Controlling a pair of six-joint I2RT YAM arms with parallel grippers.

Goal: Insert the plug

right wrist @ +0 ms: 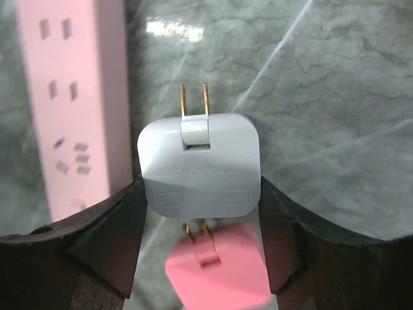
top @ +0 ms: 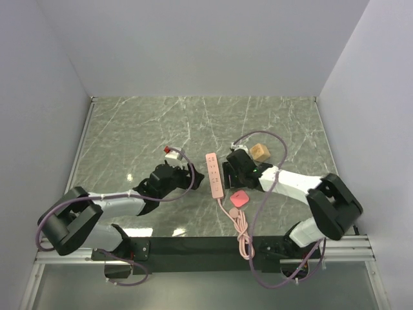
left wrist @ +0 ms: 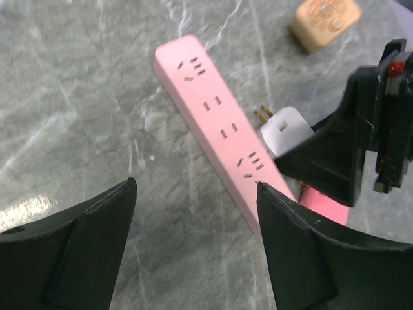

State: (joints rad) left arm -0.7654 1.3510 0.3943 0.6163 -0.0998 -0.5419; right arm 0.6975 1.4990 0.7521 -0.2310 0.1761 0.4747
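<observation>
Presently the right end effector (right wrist: 201,187) is clenched on a white plug (right wrist: 201,165), gripping its flat square body on both sides. The two brass prongs stick out free and point toward the far edge, alongside the pale-pink power strip (top: 214,174), close to it but not in any socket. The strip lies around the middle of the tabletop (top: 142,123), running lengthwise from the near edge toward the far edge. The coral-pink plug (top: 239,199) lies on the tabletop just right of the strip's near end, ungripped. A tan cube (top: 260,152) sits just beyond the right end effector, toward the far edge. The left end effector (left wrist: 197,187) is released, its fingers spread wide with nothing between them, just left of the strip.
</observation>
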